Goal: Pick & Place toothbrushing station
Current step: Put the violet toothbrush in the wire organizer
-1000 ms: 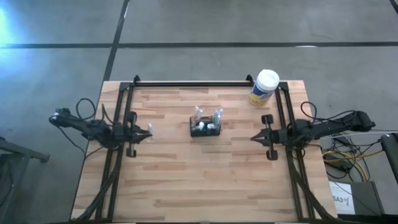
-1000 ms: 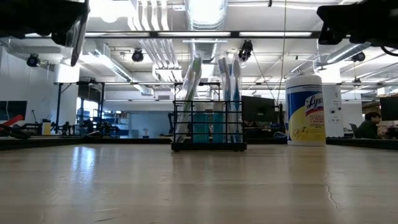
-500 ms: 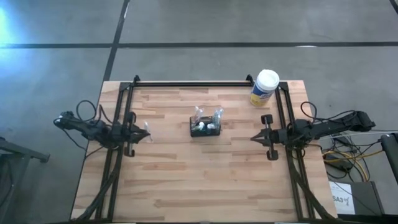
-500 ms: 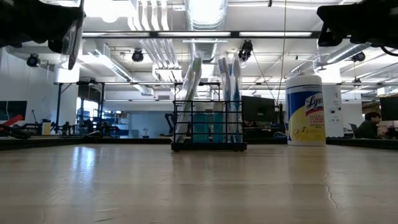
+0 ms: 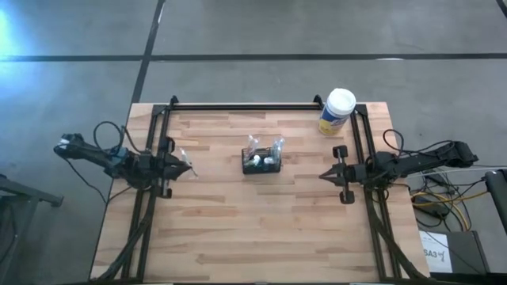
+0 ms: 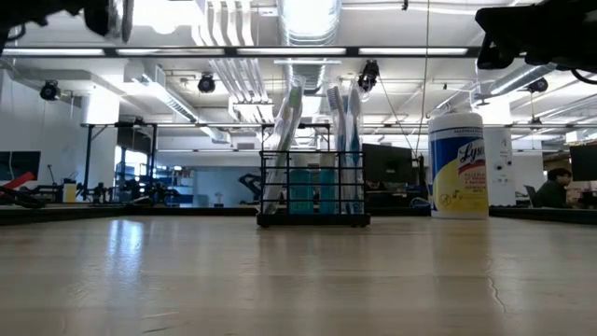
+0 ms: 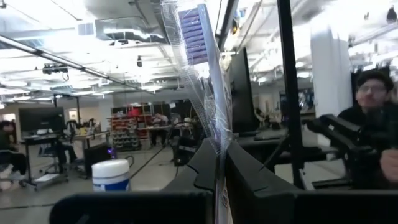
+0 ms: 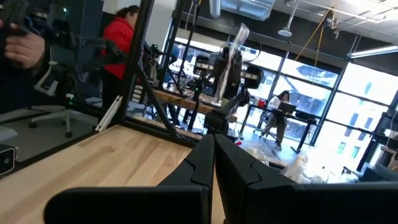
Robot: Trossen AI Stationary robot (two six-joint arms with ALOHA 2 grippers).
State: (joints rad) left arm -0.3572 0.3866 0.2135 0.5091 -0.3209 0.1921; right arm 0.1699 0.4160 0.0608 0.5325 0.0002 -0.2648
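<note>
The toothbrushing station (image 5: 262, 158), a small black mesh caddy with several toothbrushes standing in it, rests on its base at the table's middle (image 6: 313, 191). At the left edge my left gripper (image 5: 189, 169) is shut on a toothbrush in clear wrap (image 7: 198, 37), well left of the caddy. Opposite it, at the right edge, my right gripper (image 5: 323, 176) is shut with nothing in it (image 8: 213, 152). Both grippers are above the table. My left gripper pinches the wrapped toothbrush's handle (image 7: 219, 138) between its two fingers. The fingers come from the table's left side, slanting a little upward. The toothbrush stands up past the fingertips, its purple-bristled head (image 7: 194, 31) on top, clear of the table.
A white-lidded canister with a yellow label (image 5: 337, 111) stands at the table's far right corner (image 6: 458, 165). A black frame (image 5: 245, 105) runs along the far edge and both sides. Bare wood lies between the caddy and each gripper. People sit in the room beyond the table.
My left gripper has risen and tipped its fingers upward, still shut on the toothbrush; in the low view it has climbed almost out of the picture's top. The toothbrush has gone up with it. The caddy has not moved.
</note>
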